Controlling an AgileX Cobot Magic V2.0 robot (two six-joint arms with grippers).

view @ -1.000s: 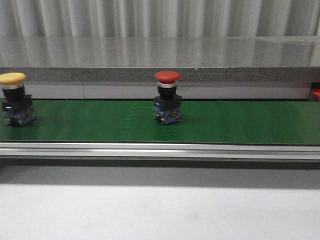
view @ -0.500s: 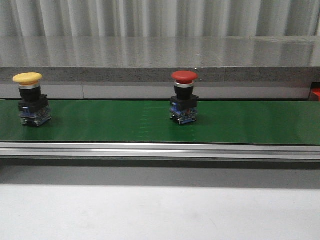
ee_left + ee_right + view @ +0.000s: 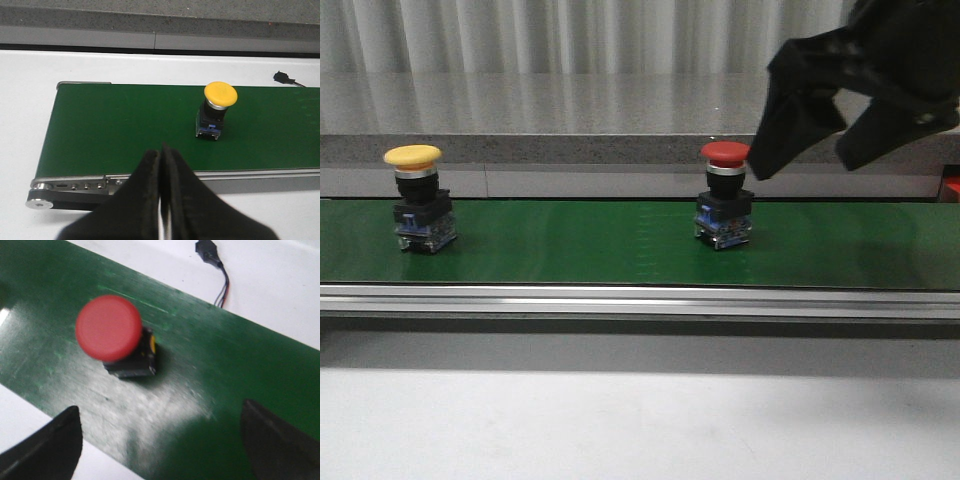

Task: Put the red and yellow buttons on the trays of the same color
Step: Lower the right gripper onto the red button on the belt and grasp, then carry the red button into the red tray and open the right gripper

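Where front view lacks it — black connector (image 3: 210, 252).

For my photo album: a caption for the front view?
Open right claw nears the red button; the yellow button waits on the green belt.

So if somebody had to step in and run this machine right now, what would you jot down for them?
Right hand: open, empty, in the air above the belt next to the red button.
Left hand: shut, empty, raised, out of the front view.
Yellow button: upright on the belt, toward the robot's left.
Red button: upright on the belt, near the middle.
Done: nothing picked up yet.
Left: both buttons must go to matching trays; no tray clearly visible here.
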